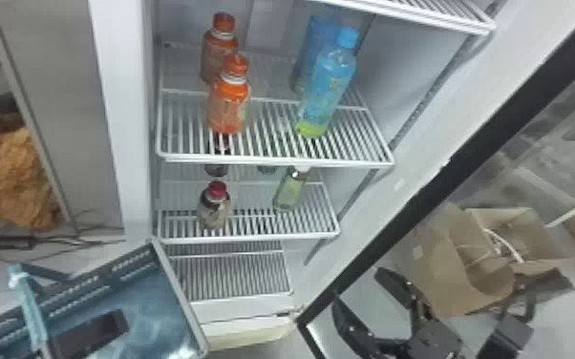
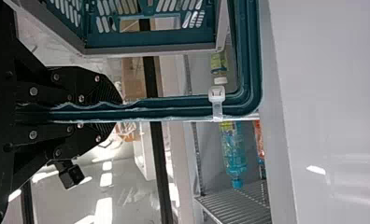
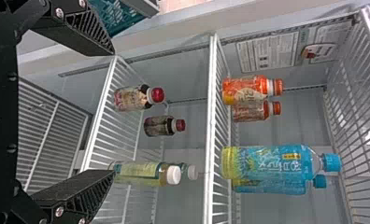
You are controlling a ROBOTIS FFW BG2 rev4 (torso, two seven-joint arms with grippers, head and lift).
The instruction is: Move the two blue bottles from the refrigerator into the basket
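Two blue bottles stand one behind the other on the fridge's upper shelf, at its right side; in the head view these are the front blue bottle (image 1: 329, 86) and the rear blue bottle (image 1: 320, 36). Both lie sideways in the right wrist view, front blue bottle (image 3: 272, 163) and rear blue bottle (image 3: 272, 187). The left gripper (image 1: 88, 334) is at the teal basket (image 1: 184, 296), lower left; in its wrist view the left gripper (image 2: 119, 112) is shut on the basket's handle (image 2: 174, 108). My right gripper (image 1: 358, 289), also the right gripper (image 3: 113, 112), is open before the shelves, holding nothing.
Two orange bottles (image 1: 229, 105) share the upper shelf (image 1: 277, 160), on its left. Dark red-capped bottles (image 1: 215, 205) and pale green ones (image 1: 290, 191) stand one shelf lower. The open door's black frame (image 1: 420, 195) slants up right, with a paper bag (image 1: 463, 267) beyond.
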